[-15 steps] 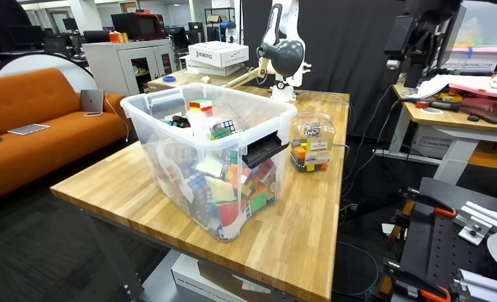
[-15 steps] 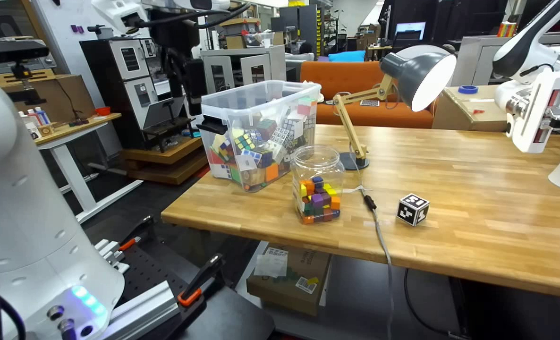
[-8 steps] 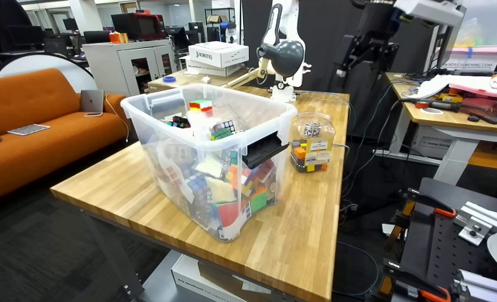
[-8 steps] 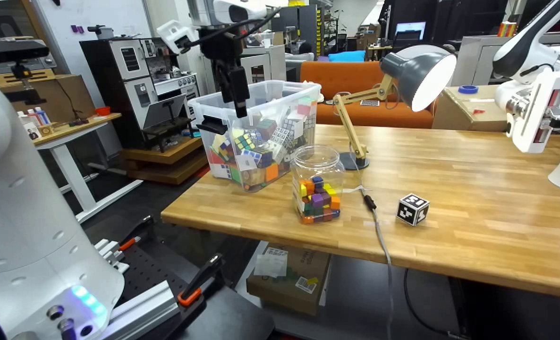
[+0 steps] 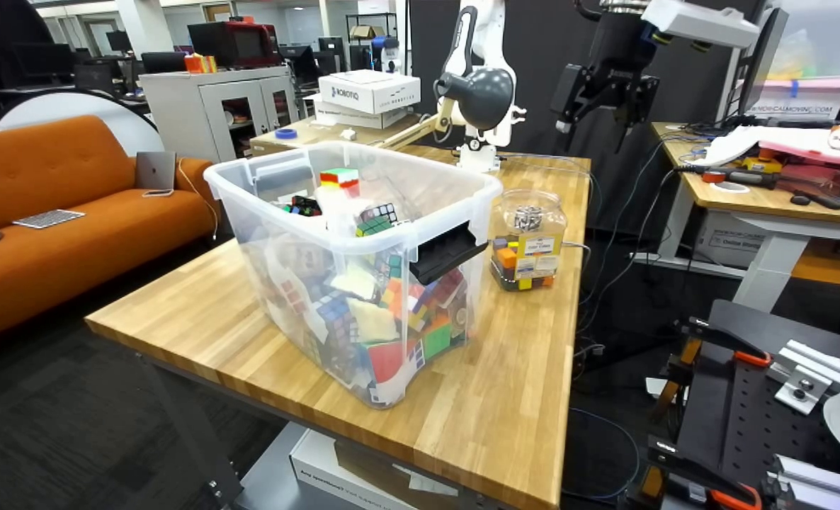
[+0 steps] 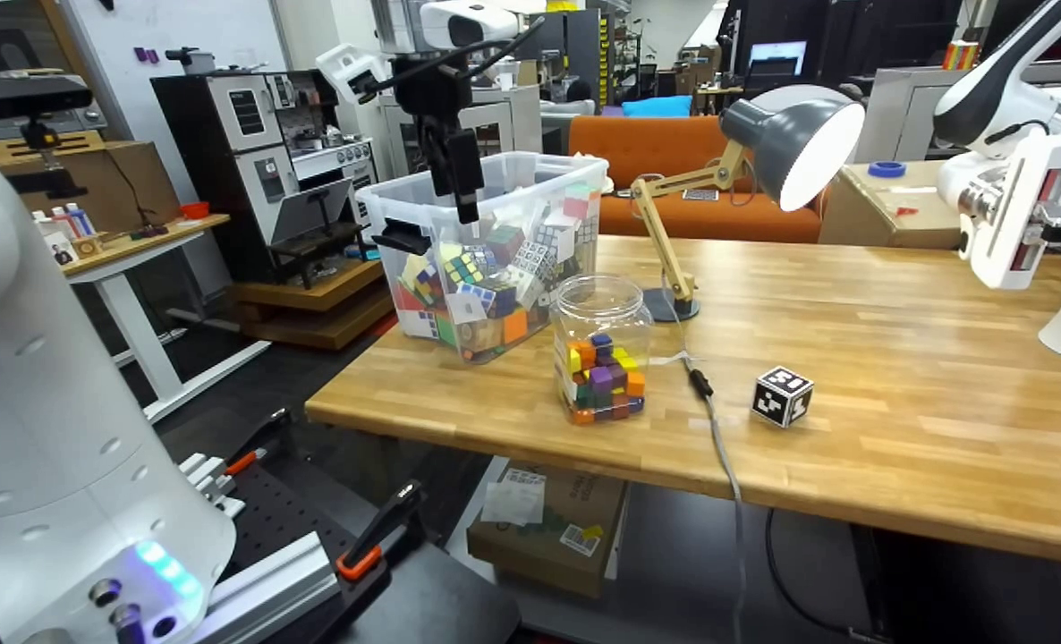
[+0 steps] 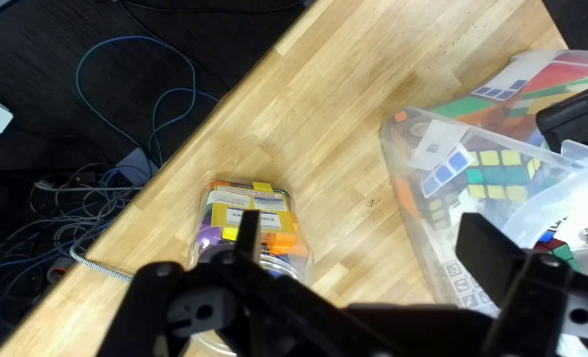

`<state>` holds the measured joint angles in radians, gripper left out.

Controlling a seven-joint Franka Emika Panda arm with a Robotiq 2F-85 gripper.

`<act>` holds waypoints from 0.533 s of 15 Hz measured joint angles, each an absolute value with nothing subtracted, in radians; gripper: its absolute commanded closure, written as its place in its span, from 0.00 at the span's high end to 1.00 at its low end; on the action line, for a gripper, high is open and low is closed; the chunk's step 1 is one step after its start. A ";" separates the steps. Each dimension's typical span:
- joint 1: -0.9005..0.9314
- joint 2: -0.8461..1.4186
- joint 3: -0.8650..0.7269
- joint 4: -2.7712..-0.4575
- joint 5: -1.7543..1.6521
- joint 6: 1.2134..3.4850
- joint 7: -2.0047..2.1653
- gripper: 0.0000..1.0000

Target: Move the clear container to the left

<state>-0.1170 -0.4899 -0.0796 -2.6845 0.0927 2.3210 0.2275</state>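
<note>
The clear container is a transparent tub with colored cubes in its lower part and a yellow label. It stands upright on the wooden table in both exterior views [image 5: 539, 248] [image 6: 604, 380]. In the wrist view the clear container [image 7: 274, 223] is at the lower left, partly hidden behind a finger. My gripper [image 5: 595, 134] is open and empty, in the air above and apart from the container. It also shows in an exterior view [image 6: 465, 201], in front of the storage bin's rim. In the wrist view the gripper [image 7: 361, 223] has its fingers wide apart with bare table between them.
A large clear storage bin [image 5: 353, 244] full of puzzle cubes stands close beside the container. A desk lamp [image 6: 665, 237] stands behind it. A grey cord [image 6: 718, 438] and a black-and-white marker cube [image 6: 783, 396] lie on the table [image 6: 897, 322]. The table edge runs close by.
My gripper has moved in over the table toward the bin and container, mostly during the first half second, then slightly further. The container and bin have not moved.
</note>
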 measured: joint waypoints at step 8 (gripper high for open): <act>-0.117 -0.460 -0.100 -2.660 0.110 2.349 0.214 1.00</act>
<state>-0.1167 -0.4601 -0.1001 -2.6605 0.1105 2.3491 0.2140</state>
